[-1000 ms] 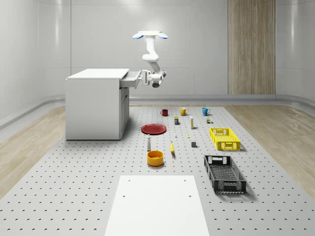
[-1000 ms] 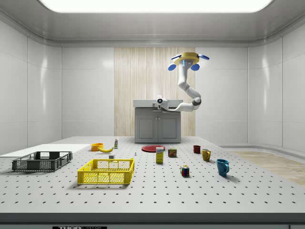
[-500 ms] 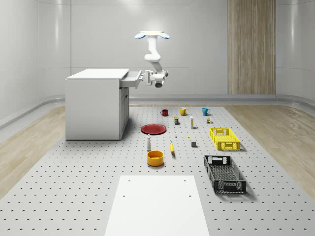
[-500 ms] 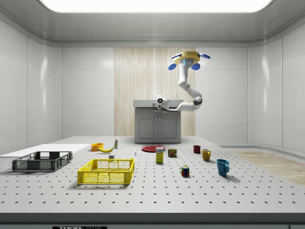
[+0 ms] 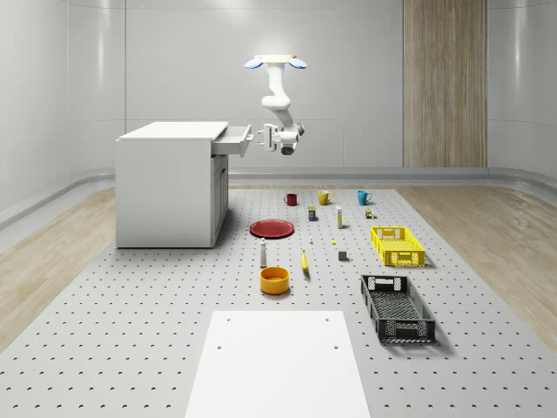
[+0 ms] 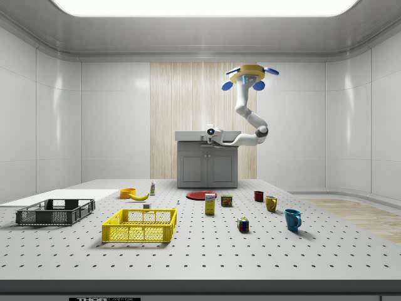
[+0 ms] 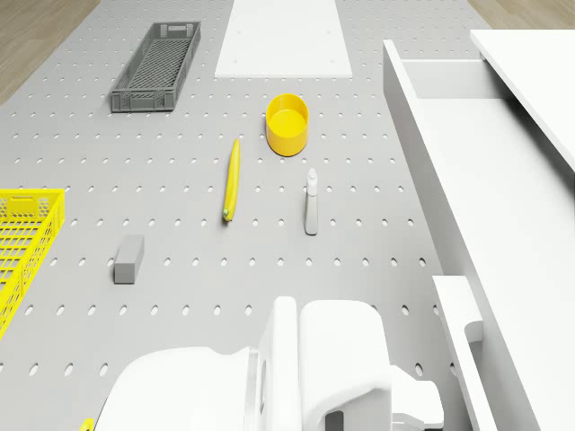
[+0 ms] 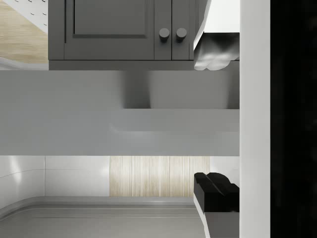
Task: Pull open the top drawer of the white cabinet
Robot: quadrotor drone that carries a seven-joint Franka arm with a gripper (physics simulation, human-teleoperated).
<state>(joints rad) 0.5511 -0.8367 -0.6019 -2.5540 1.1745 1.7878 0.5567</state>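
Note:
The white cabinet [image 5: 170,183] stands at the whole-scene view's left, and its top drawer [image 5: 231,141] sticks out toward the right. My drone [image 5: 276,62] hovers in the air just beyond the drawer's front, with the arm hanging down from it. The gripper [image 5: 259,137] is level with the drawer front, a small gap away from it. In the wrist view the gripper [image 8: 215,121] is open: its two fingertips [image 8: 215,49] stand wide apart with the grey drawer front behind them. The drone view looks into the open drawer [image 7: 449,117], past its handle [image 7: 465,314].
On the pegboard floor to the right of the cabinet lie a red plate [image 5: 271,228], a bottle [image 5: 263,252], a banana [image 5: 305,261] and an orange bowl [image 5: 274,279]. Further right sit a yellow crate [image 5: 398,246] and a black crate [image 5: 398,307]. A white board [image 5: 278,361] lies in front.
The drone and arm have shifted to the whole-scene view's right, away from the cabinet. The gripper has come off the drawer front, and the drawer stays pulled out where it was.

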